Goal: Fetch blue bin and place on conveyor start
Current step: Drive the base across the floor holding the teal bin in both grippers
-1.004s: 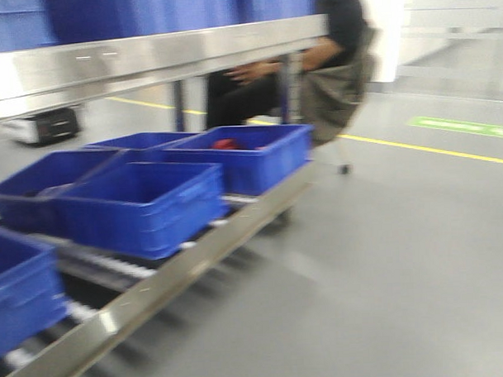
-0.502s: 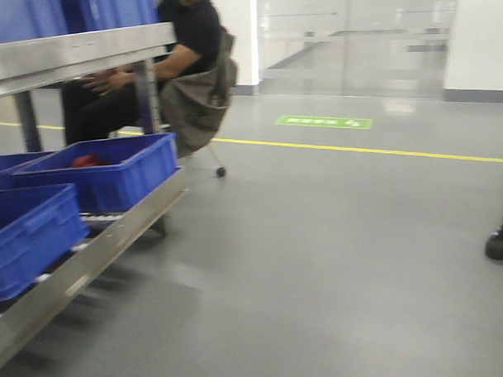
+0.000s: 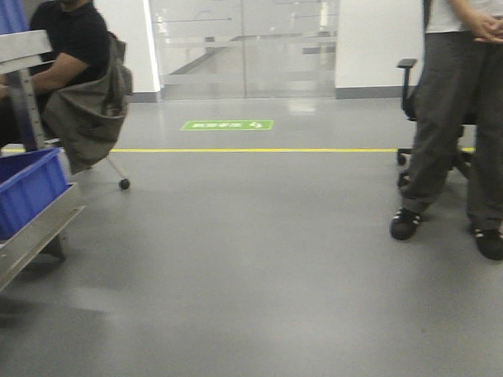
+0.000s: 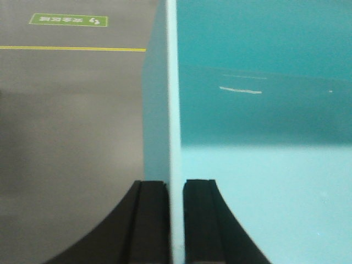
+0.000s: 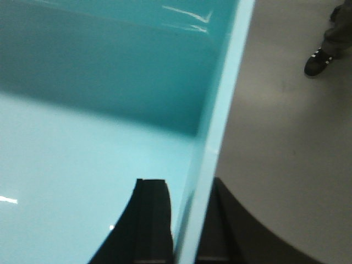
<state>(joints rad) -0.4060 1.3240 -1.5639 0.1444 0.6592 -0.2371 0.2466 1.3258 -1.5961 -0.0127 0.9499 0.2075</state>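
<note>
- Left jaws: closed on the blue bin (image 4: pixel 264 110), clamping its left side wall. One black finger (image 4: pixel 149 220) sits outside the wall and the other inside, both pressed against it.
- Right jaws: closed on the bin's opposite side wall, gripped the same way. The inner finger (image 5: pixel 151 225) lies against the turquoise face and the outer one sits on the floor side.
- Bin position: carried between my two arms, with the grey floor (image 3: pixel 238 272) showing beyond each outer wall. The inside shows a pale turquoise bottom and light scuff marks on the far wall.
- Front view, left edge: a dark blue crate (image 3: pixel 20 192) rests on a steel rack (image 3: pixel 34 233). A seated person (image 3: pixel 73 46) in black is just behind it.
- Front view, right: a standing person (image 3: pixel 463 107), hands clasped, beside an office chair (image 3: pixel 408 92). One of this person's shoes (image 5: pixel 319 60) also shows in my right wrist view.
- Floor markings ahead: a yellow line (image 3: pixel 258 150), and beyond it a green sign (image 3: pixel 227 125) before glass doors (image 3: pixel 242 44).
</note>
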